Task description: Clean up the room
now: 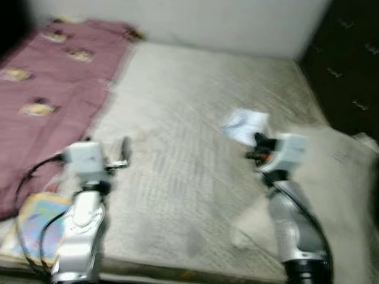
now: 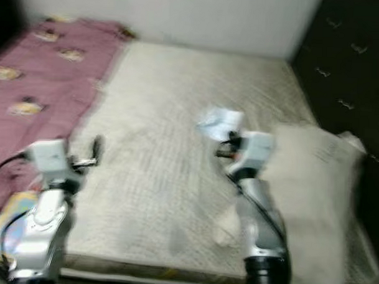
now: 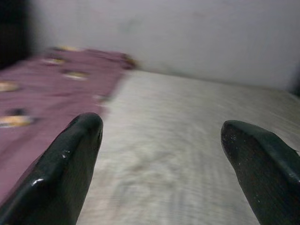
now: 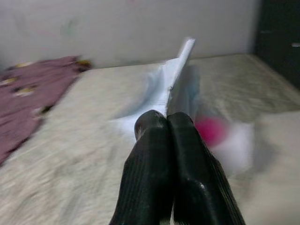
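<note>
A thin white wrapper [image 1: 245, 126] with a pink spot hangs well above the pale mattress [image 1: 178, 116], right of its middle. My right gripper [image 1: 256, 146] is shut on its near edge; in the right wrist view the two fingers [image 4: 154, 140] press together with the wrapper [image 4: 177, 70] standing up between them. My left gripper [image 1: 124, 149] hovers over the mattress near the edge of the maroon blanket [image 1: 48, 93]. It is open, with nothing between its fingers [image 3: 75, 150]. All views are blurred.
A large pale pillow [image 1: 337, 184] lies at the right of the bed, under my right arm. A colourful book [image 1: 34, 227] sits at the near left corner. A dark padded panel [image 1: 360, 61] stands on the right and a white wall [image 1: 212, 18] behind.
</note>
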